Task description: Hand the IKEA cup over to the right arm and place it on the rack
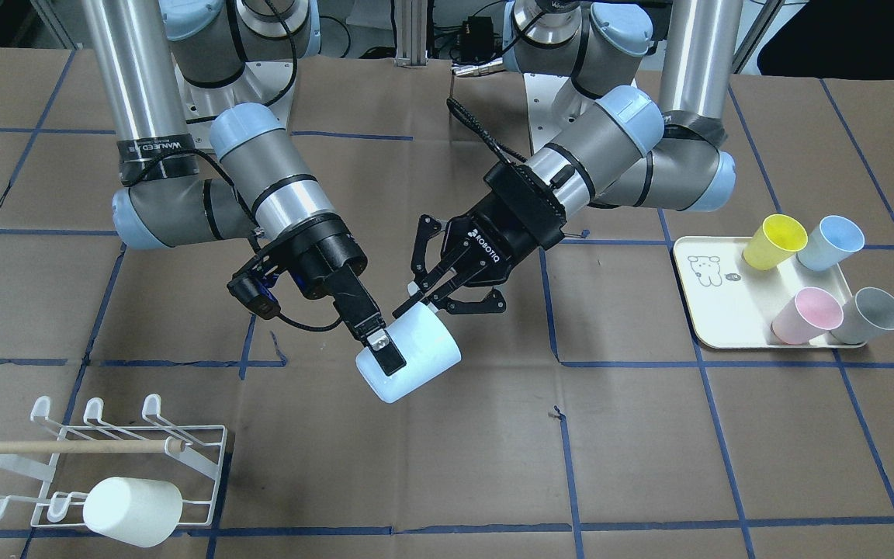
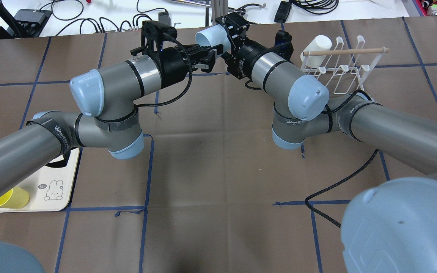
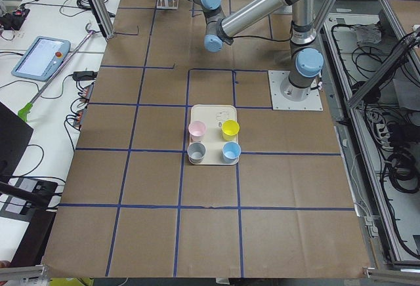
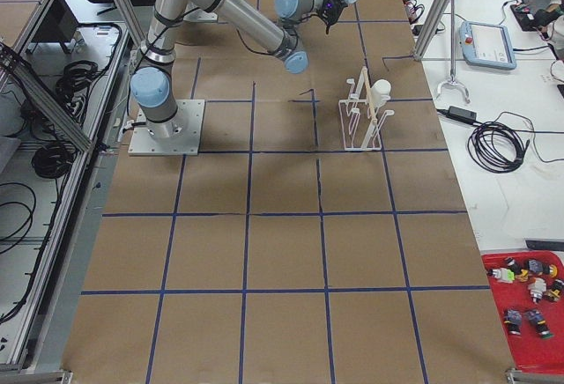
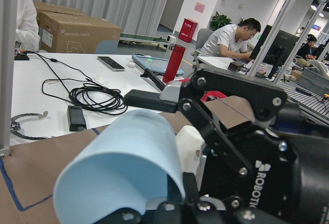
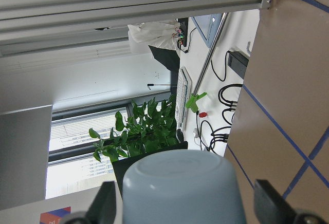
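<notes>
A pale blue-white cup (image 1: 425,359) hangs tilted in the air over the table's middle, rim towards my left arm. My right gripper (image 1: 389,361) is open around its body near the base. One finger (image 1: 375,334) lies over the wall facing the camera and the other is hidden behind the cup. My left gripper (image 1: 425,301) is shut on the cup's rim. In the right wrist view the cup (image 6: 180,188) sits between the two fingers. In the left wrist view the cup (image 5: 118,167) fills the foreground. The white wire rack (image 1: 199,454) stands at the table's near corner on my right.
A white cup (image 1: 133,505) hangs on the rack's front row, below the wooden dowel (image 1: 67,446). A cream tray (image 1: 715,307) on my left side holds a yellow cup (image 1: 774,241), a blue cup (image 1: 831,242), a pink cup (image 1: 808,314) and a grey cup (image 1: 868,316).
</notes>
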